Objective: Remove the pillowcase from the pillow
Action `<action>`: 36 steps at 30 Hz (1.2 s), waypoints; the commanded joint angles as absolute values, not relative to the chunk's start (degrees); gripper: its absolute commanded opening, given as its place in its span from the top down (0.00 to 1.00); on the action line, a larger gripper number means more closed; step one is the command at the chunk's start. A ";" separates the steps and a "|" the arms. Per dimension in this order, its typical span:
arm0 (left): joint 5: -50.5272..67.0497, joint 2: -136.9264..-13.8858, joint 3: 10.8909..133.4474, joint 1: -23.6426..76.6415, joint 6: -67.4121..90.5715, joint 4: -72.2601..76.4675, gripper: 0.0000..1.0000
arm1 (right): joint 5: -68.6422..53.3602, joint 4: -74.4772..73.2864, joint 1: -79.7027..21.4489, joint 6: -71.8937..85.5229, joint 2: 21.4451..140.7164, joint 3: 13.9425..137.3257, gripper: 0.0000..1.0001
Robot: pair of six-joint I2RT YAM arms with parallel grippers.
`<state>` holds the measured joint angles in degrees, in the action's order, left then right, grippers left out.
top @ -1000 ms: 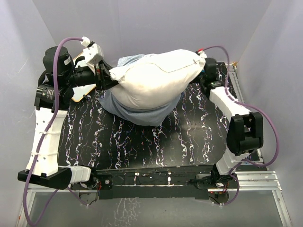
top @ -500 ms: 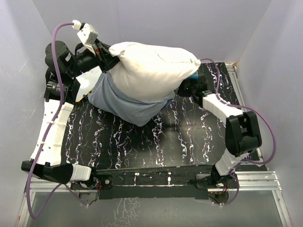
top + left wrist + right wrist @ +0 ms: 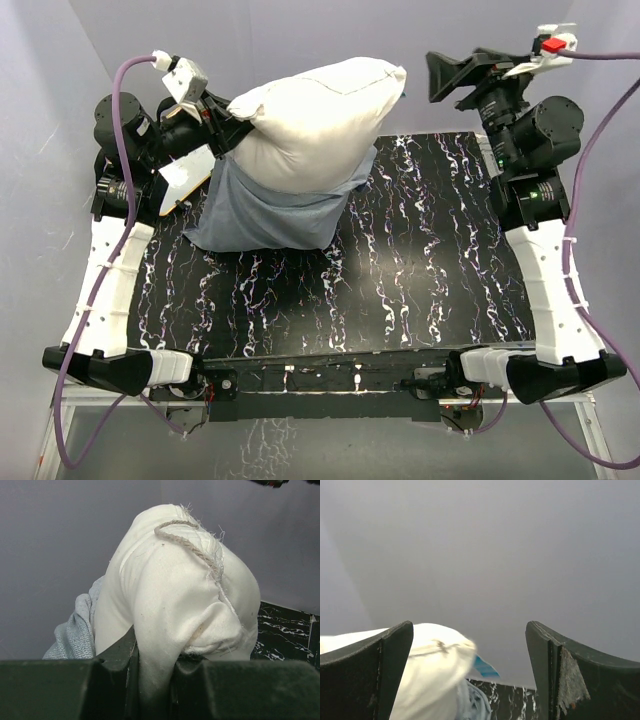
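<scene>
The white pillow (image 3: 320, 120) hangs tilted above the back of the table, held by its left corner. My left gripper (image 3: 236, 112) is shut on that corner; in the left wrist view the white cloth (image 3: 175, 595) is pinched between the jaws of this gripper (image 3: 155, 672). The pillowcase (image 3: 265, 215), showing its grey-blue reverse, sags from the pillow's lower part onto the table, and a fold of it (image 3: 75, 635) shows left of the pillow. My right gripper (image 3: 442, 76) is raised at the back right, open and empty. Between its fingers (image 3: 468, 632) I see the pillow's end (image 3: 430, 665), apart from them.
A flat white board with an orange edge (image 3: 185, 180) lies under the left arm at the table's left. The black marbled table (image 3: 420, 270) is walled in by pale panels behind and on both sides.
The right gripper let go of the pillowcase, opened and swung up to the back right. The pillow now hangs from the left gripper alone, and the pillowcase has slid lower.
</scene>
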<state>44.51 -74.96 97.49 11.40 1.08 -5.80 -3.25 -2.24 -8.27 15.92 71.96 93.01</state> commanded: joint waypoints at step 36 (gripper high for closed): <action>51.18 -73.14 100.63 11.05 4.95 -5.78 1.00 | -18.93 -31.81 -51.23 -26.91 92.96 105.26 0.00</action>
